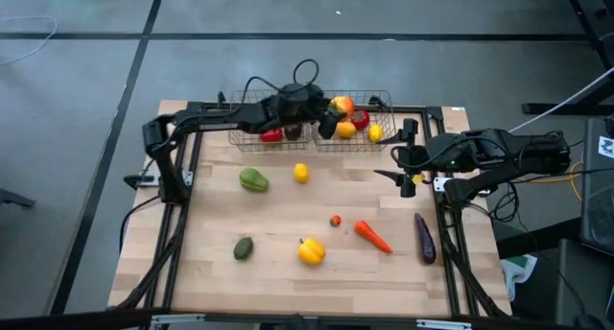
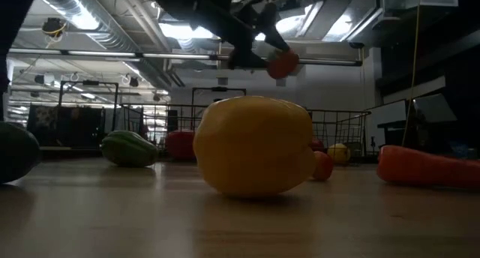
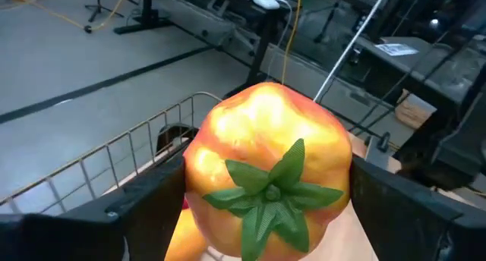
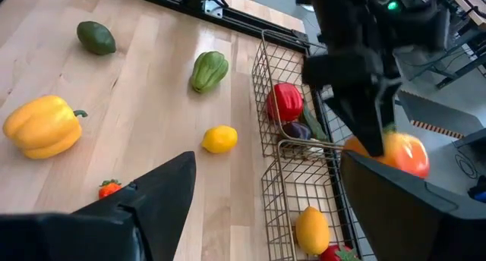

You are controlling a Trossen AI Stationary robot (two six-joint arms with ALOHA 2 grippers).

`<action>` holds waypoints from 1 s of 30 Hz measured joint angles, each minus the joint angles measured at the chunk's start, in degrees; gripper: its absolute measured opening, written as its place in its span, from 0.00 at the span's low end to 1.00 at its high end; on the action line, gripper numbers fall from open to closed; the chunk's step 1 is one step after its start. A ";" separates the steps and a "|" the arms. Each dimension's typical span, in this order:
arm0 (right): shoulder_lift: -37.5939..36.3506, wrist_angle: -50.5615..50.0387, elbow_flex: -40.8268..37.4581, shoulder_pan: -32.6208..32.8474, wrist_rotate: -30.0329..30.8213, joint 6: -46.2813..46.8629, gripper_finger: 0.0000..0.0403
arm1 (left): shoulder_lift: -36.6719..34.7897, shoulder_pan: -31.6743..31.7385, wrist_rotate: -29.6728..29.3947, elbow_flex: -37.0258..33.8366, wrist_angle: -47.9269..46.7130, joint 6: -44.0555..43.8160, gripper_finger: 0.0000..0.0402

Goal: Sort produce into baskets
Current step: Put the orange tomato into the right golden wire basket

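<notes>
Wooden tabletop, loose produce scattered: the left gripper (image 1: 331, 106), clamped on a red-yellow tomato (image 1: 341, 106), hangs over the right basket (image 1: 382, 102). It should lower before letting go. The right gripper (image 1: 411, 167), empty and open, waits nearby.

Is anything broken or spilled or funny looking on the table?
Nothing looks broken or spilled. The left gripper holds an orange-red tomato over the baskets, and loose produce like the yellow pepper and carrot just waits for sorting.
</notes>
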 joint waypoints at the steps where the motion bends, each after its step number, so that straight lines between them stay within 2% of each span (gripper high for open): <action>1: 0.00 -0.02 0.00 0.00 0.00 0.00 0.81 | 1.13 0.20 0.18 0.98 -0.01 0.00 0.85; 4: 0.00 -0.04 0.00 0.00 0.00 0.06 0.81 | 4.53 0.34 0.74 4.03 -2.09 0.03 0.85; 12: 0.17 -0.32 0.00 0.00 -0.02 0.09 0.81 | 11.56 0.32 0.88 12.16 -17.59 2.45 0.85; 23: 0.17 -0.30 0.00 0.00 -0.15 0.09 0.81 | 14.22 0.95 1.04 13.09 -25.58 0.93 0.85; 30: 0.17 -0.28 0.00 -0.02 -0.15 0.11 0.81 | 16.20 0.95 1.80 13.06 -25.13 0.09 0.85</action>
